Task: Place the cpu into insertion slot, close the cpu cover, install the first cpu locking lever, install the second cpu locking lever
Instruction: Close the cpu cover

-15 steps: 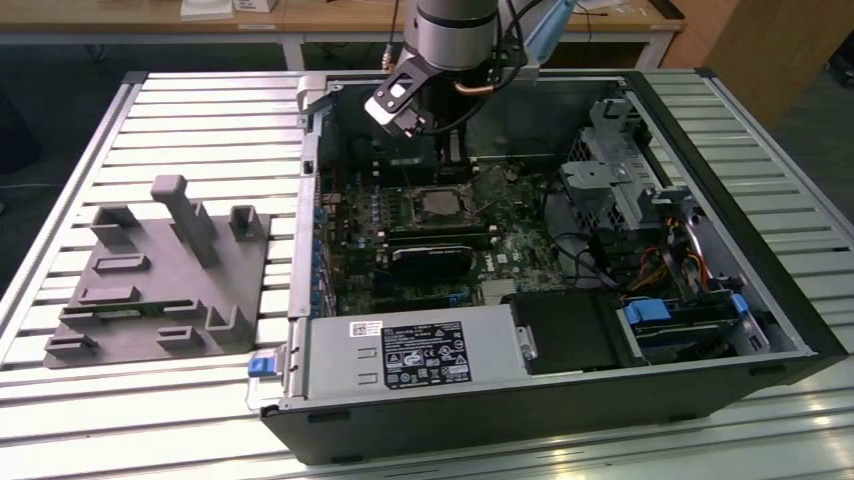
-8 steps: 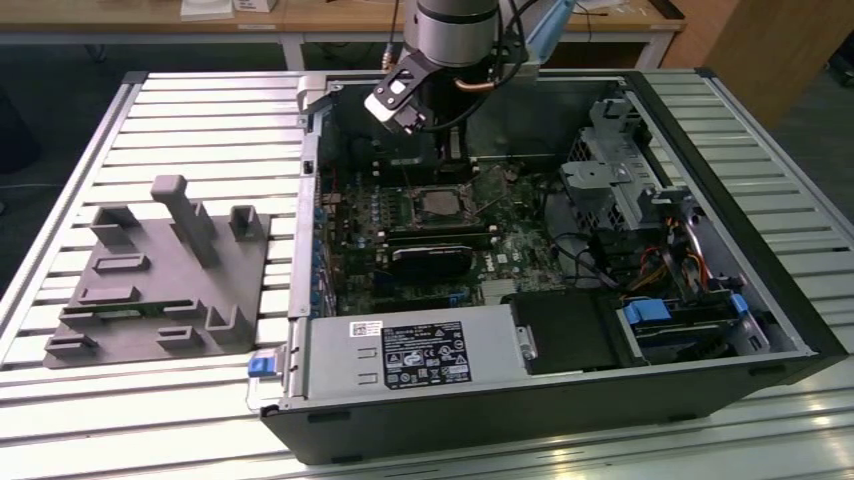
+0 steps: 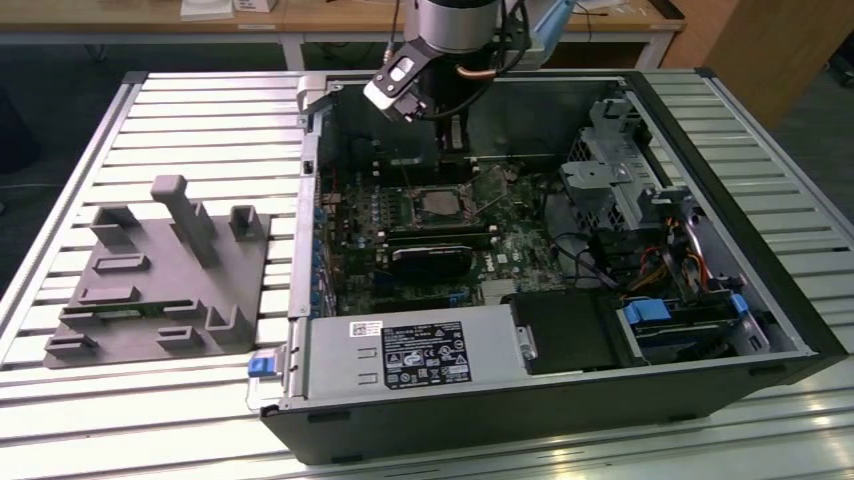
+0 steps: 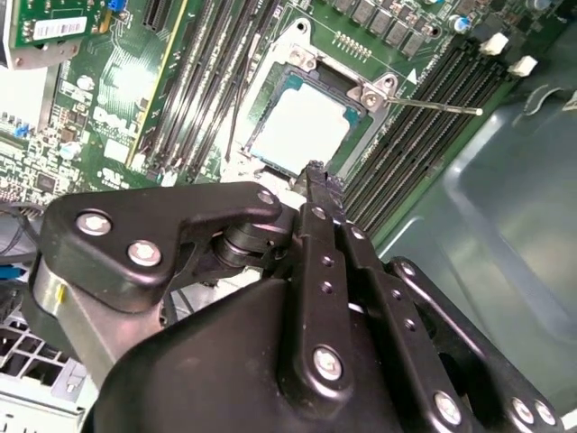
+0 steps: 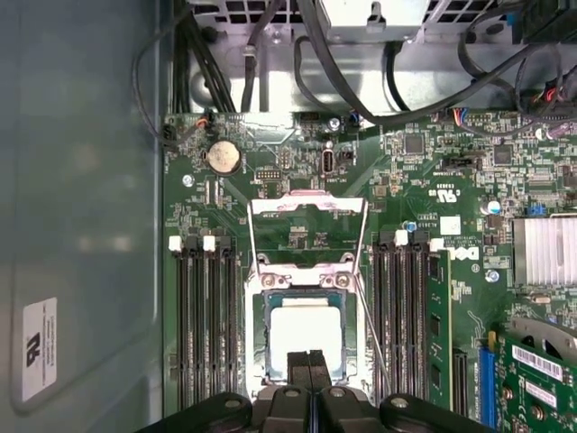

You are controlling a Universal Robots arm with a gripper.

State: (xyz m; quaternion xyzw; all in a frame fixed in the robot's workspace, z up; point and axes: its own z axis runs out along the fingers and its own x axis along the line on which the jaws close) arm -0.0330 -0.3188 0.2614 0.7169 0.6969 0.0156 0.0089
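Your gripper (image 5: pixel 308 361) hangs clenched and empty over the cpu (image 5: pixel 306 329), which sits in the insertion slot (image 5: pixel 256 347); the cpu cover (image 5: pixel 306 206) is open for access.

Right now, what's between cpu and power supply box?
In the exterior view, a long black card lies between the cpu and the grey power supply box.

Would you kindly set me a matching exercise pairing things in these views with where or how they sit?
1 pale silvery-grey square cpu
2 thin silvery metal cpu cover frame
3 black end effector
4 grey moulded fixture tray

a on the slatted metal table
b lying in the square insertion slot
c swung open
d poised by the slot's edge

Pairs: 1-b, 2-c, 3-d, 4-a
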